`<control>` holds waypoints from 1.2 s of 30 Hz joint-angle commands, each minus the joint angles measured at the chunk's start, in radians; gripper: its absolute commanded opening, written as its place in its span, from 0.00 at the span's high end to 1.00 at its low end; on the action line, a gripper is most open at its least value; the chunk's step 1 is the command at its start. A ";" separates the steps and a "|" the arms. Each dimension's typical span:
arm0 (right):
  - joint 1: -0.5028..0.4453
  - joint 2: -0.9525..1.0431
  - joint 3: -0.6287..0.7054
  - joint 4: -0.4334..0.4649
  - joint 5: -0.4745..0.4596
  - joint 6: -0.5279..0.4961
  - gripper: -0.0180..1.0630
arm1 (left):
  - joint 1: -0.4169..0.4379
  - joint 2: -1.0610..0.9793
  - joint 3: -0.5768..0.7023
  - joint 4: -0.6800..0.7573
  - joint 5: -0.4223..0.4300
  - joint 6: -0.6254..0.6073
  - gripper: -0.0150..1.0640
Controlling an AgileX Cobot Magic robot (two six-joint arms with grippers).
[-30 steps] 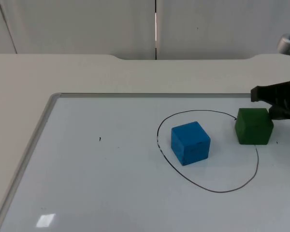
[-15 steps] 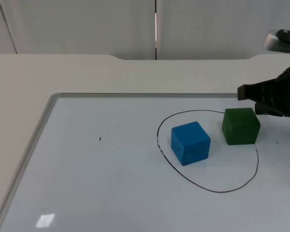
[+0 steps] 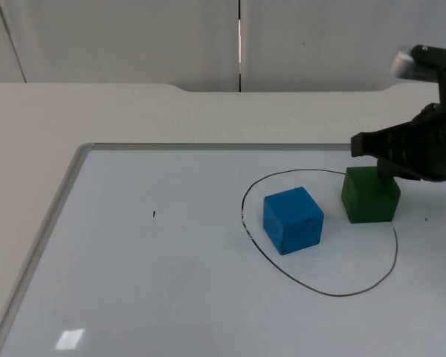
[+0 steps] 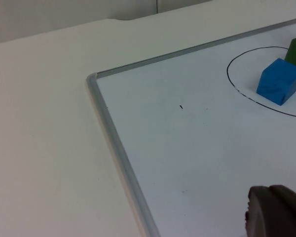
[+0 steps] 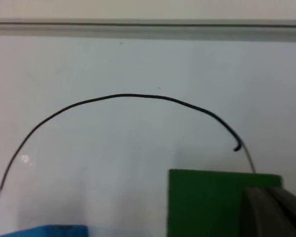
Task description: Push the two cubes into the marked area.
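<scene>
Your blue cube sits well inside the drawn black oval on the whiteboard, and the green cube now lies within the line too, near its far right side — so the job looks all but done. The right gripper hovers just above the green cube; its fingers are shut. The left arm waits. No readable writing anywhere.

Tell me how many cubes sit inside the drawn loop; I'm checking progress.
2. The blue cube lies at the loop's left; the green cube sits at its upper right edge, beneath the right hand.
</scene>
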 commanded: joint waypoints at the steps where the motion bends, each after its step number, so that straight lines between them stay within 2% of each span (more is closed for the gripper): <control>1: 0.012 0.002 -0.007 -0.002 -0.021 0.001 0.98 | 0.002 -0.004 0.005 0.004 0.004 -0.001 0.99; 8: 0.012 0.002 -0.007 -0.004 -0.029 -0.046 0.98 | 0.002 -0.004 0.005 0.004 0.004 -0.001 0.99; 13: -0.085 0.002 -0.007 0.000 -0.042 -0.048 0.98 | 0.002 -0.004 0.005 0.004 0.004 -0.001 0.99; 17: -0.128 0.002 -0.007 0.002 -0.027 -0.048 0.98 | 0.002 -0.004 0.005 0.004 0.004 -0.001 0.99; 29: -0.114 0.064 -0.007 0.002 -0.030 -0.045 0.98 | 0.002 -0.004 0.005 0.004 0.004 -0.001 0.99; 33: -0.112 0.087 -0.007 0.002 -0.052 -0.031 0.98 | 0.002 -0.004 0.005 0.004 0.004 -0.001 0.99; 36: -0.070 0.089 -0.007 -0.004 -0.086 -0.021 0.98 | 0.002 -0.004 0.005 0.004 0.004 0.001 0.99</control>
